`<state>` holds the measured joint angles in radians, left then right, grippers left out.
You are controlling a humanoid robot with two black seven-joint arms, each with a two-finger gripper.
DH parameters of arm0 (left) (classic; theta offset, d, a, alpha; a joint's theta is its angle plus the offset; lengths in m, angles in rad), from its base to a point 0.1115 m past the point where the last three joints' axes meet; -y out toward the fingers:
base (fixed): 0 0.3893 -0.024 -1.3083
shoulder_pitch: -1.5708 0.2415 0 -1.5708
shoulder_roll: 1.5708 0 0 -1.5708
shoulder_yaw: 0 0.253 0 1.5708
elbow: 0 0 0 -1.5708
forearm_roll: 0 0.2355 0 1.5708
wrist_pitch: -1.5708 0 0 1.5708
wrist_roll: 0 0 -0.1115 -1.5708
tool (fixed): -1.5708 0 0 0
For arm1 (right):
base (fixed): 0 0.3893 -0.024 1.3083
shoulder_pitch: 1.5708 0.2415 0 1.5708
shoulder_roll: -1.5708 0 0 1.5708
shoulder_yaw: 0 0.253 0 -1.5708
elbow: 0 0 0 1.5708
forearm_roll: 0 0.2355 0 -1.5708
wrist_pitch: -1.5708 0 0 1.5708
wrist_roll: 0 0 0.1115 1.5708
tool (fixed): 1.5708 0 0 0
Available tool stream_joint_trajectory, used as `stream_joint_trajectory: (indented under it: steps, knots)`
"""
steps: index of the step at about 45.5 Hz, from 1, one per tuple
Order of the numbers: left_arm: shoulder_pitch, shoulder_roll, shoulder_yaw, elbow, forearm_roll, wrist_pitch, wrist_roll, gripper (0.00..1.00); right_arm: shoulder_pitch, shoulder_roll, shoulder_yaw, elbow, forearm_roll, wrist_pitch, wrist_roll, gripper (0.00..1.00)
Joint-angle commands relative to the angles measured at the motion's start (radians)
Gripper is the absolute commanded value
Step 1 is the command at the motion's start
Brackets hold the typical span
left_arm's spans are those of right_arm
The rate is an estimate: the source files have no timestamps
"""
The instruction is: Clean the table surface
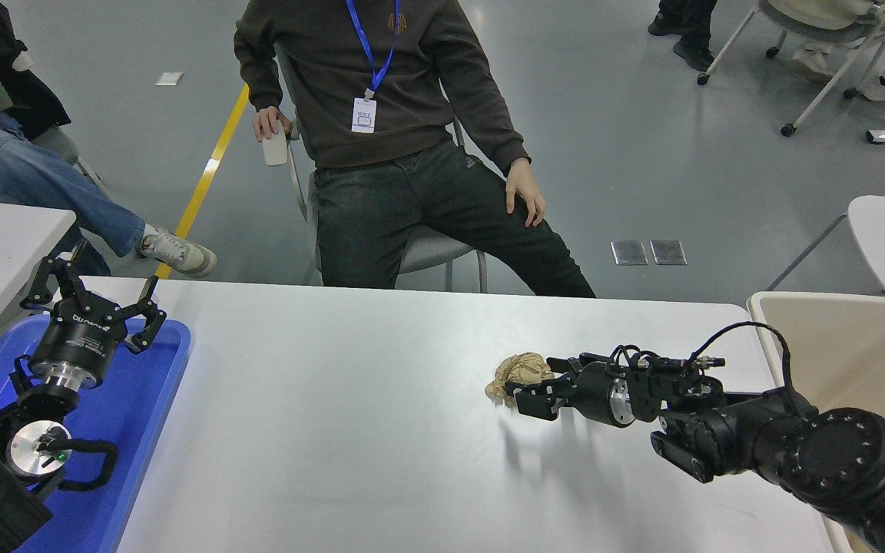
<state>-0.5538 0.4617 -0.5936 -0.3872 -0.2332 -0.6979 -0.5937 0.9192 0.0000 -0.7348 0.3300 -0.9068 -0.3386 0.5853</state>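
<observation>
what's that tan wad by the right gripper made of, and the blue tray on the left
The tan crumpled wad looks like brown paper: matte, with sharp creases. The blue tray looks like moulded plastic: smooth, uniform colour, rounded raised rim, slight sheen.

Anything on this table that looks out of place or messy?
Yes: a crumpled tan paper wad lies loose on the white table surface, right of centre, the only litter there. The right hand is open at it, fingers either side. The left hand sits parked over the blue tray.
</observation>
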Motion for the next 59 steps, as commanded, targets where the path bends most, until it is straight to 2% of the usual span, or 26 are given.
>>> stream_joint_trajectory:
  steps: [1, 8, 13, 18, 25, 31, 32, 50, 59]
  knots:
    - [0.0, 0.0, 0.0, 0.001, 0.0, 0.0, 0.0, 1.0, -0.013, 0.0, -0.003, -0.005, -0.003, -0.022, -0.002, 0.87]
    - [0.0, 0.0, 0.0, -0.001, 0.0, 0.0, 0.0, 1.0, -0.019, 0.0, -0.011, -0.011, -0.009, -0.043, -0.002, 0.73]
    - [0.0, 0.0, 0.0, 0.001, 0.0, 0.0, 0.0, 1.0, -0.031, 0.0, -0.012, -0.042, -0.009, -0.043, -0.002, 0.67]
    - [0.0, 0.0, 0.0, -0.001, 0.0, 0.0, 0.0, 1.0, -0.04, 0.0, -0.012, -0.068, -0.009, -0.043, -0.001, 0.66]
    - [0.0, 0.0, 0.0, -0.001, 0.0, 0.0, 0.0, 1.0, -0.042, 0.0, -0.018, -0.072, -0.015, -0.042, 0.005, 0.41]
    - [0.0, 0.0, 0.0, 0.001, 0.0, 0.0, 0.0, 1.0, -0.051, 0.0, -0.018, -0.071, -0.018, -0.031, 0.005, 0.02]
    - [0.0, 0.0, 0.0, -0.001, 0.0, 0.0, 0.0, 1.0, -0.051, 0.0, -0.018, -0.072, -0.018, -0.031, 0.005, 0.0]
    - [0.0, 0.0, 0.0, 0.001, 0.0, 0.0, 0.0, 1.0, -0.046, 0.0, -0.017, -0.068, -0.012, -0.027, 0.008, 0.0]
    - [0.0, 0.0, 0.0, -0.001, 0.0, 0.001, 0.0, 1.0, -0.017, 0.0, 0.0, -0.057, 0.002, -0.028, 0.04, 0.0]
